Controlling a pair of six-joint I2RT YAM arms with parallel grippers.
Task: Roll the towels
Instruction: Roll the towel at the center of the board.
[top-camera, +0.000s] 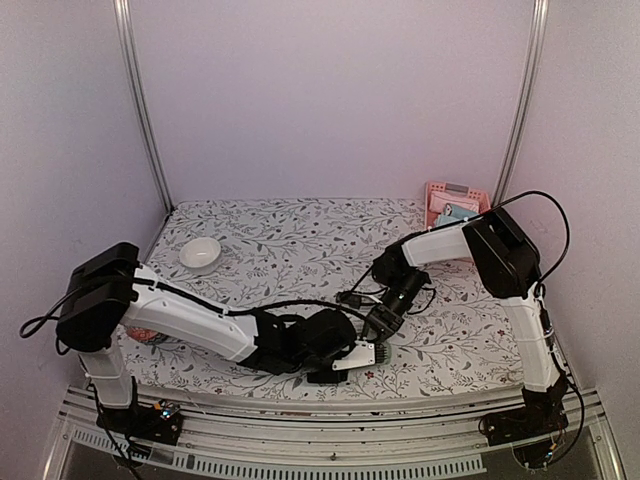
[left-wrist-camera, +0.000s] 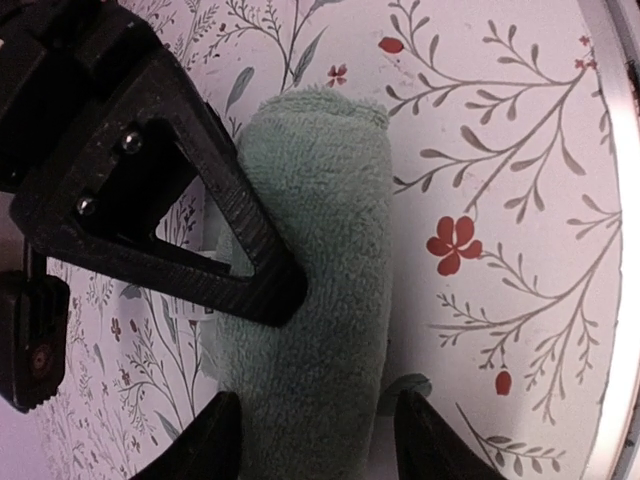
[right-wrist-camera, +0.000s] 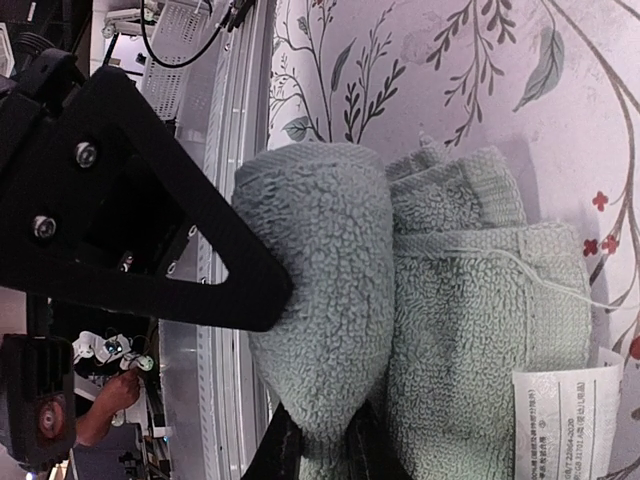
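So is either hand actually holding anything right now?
Yes: the right hand pinches the rolled edge of the pale sage-green terry towel. The left hand straddles that roll; whether it grips cannot be told.

Soft, even pinkish light; wrist views edge-warped, sharp.

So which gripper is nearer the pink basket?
Right. The right gripper is near the table's front middle, with the pink basket away at the far right corner. The left gripper sits just beside it, closer to the front edge, so slightly farther from the basket.
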